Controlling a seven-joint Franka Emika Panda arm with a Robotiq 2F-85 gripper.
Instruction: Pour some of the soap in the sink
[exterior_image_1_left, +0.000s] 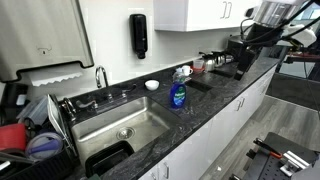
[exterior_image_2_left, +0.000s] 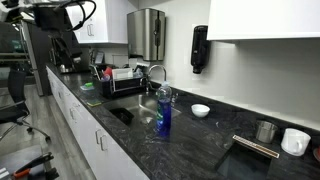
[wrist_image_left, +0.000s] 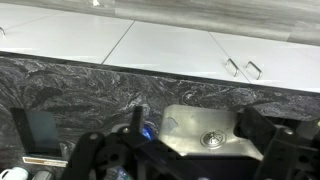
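The soap (exterior_image_1_left: 177, 92), a small clear bottle of blue liquid with a pale cap, stands upright on the dark counter just beside the sink (exterior_image_1_left: 105, 125). It shows in both exterior views (exterior_image_2_left: 163, 112), and the steel sink shows there too (exterior_image_2_left: 140, 105). My gripper (exterior_image_1_left: 247, 38) hangs high to one side of the sink and the bottle. In the wrist view the gripper (wrist_image_left: 195, 125) is open and empty. Its dark fingers frame the sink (wrist_image_left: 185, 120) far below. A blue bit of the soap (wrist_image_left: 148, 130) peeks out by one finger.
A black wall dispenser (exterior_image_1_left: 138, 35) hangs over the counter. A chrome faucet (exterior_image_1_left: 101, 76) and a black dish rack (exterior_image_1_left: 40, 145) stand by the sink. A white bowl (exterior_image_2_left: 200, 109), a metal cup (exterior_image_2_left: 265, 131) and a white mug (exterior_image_2_left: 295, 141) sit on the counter. White cabinets hang overhead.
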